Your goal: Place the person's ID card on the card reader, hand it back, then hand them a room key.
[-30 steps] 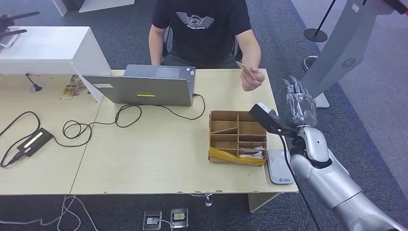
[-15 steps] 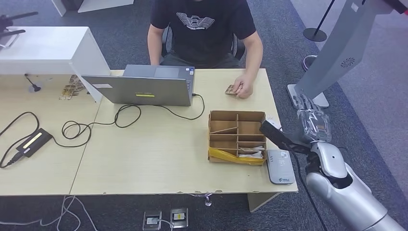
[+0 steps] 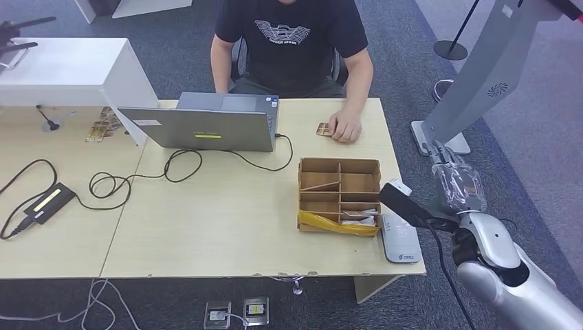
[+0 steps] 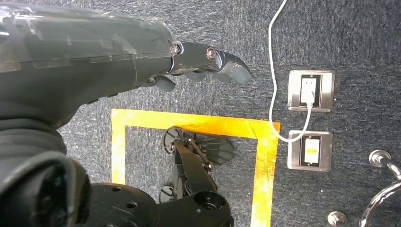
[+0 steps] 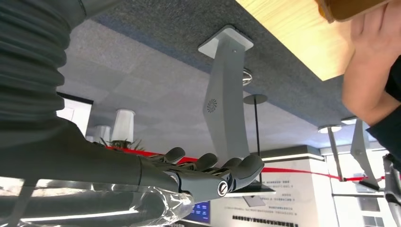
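Observation:
The person across the table rests a hand (image 3: 346, 128) beside a small tan card (image 3: 323, 129) that lies on the tabletop near the far right edge. The white-grey card reader (image 3: 401, 238) lies at the table's near right corner. Beside it stands a cardboard divider box (image 3: 339, 194) with pale cards (image 3: 362, 218) in a front compartment. My right hand (image 3: 458, 183) hovers off the table's right side, fingers straight (image 5: 215, 172) and empty. My left hand (image 4: 142, 56) hangs over the carpet and holds nothing.
A grey laptop (image 3: 206, 128) with a black cable stands mid-table in front of the person. A black device (image 3: 48, 201) lies at the left. A grey stand (image 3: 481, 69) rises to the right of the table, close behind my right hand.
The person lowered the card from the air onto the table and rests a hand by it. My right hand drew back from near the person's hand towards me, off the table's right side.

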